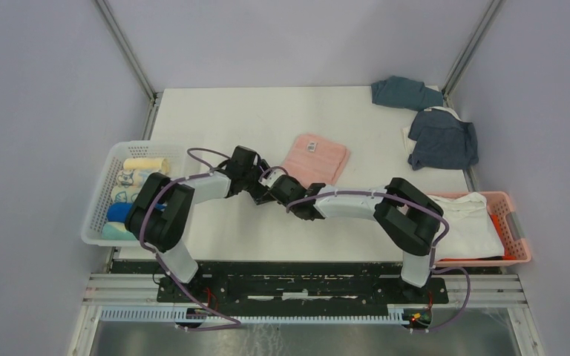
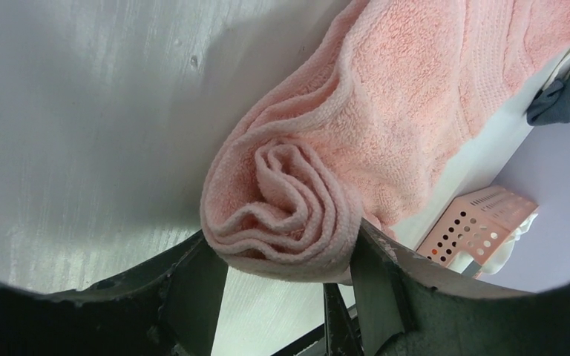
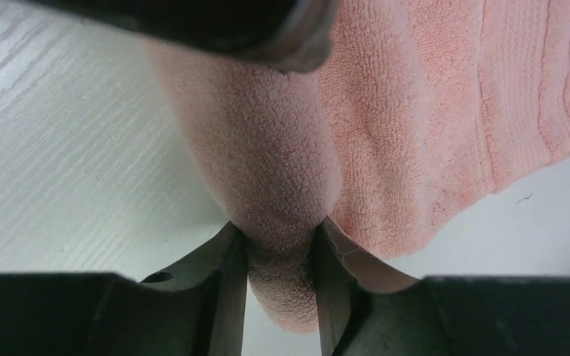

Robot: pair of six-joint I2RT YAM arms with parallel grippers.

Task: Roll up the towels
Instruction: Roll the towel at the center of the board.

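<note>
Jaws partly open, your left gripper [image 2: 286, 256] clasps the spiral end of the roll begun in the pink towel [image 1: 315, 158], while your right gripper [image 3: 278, 236] pinches the roll's other end more narrowly. Its long axis runs from one pincer to the other near the middle of the table [image 1: 215, 119], with both arms equally near. Unrolled cloth lies flat beyond them, away from the bases, so the next turn likely goes forward.

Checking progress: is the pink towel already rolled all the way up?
No: the pink towel has only its near end coiled; the rest lies flat.
</note>
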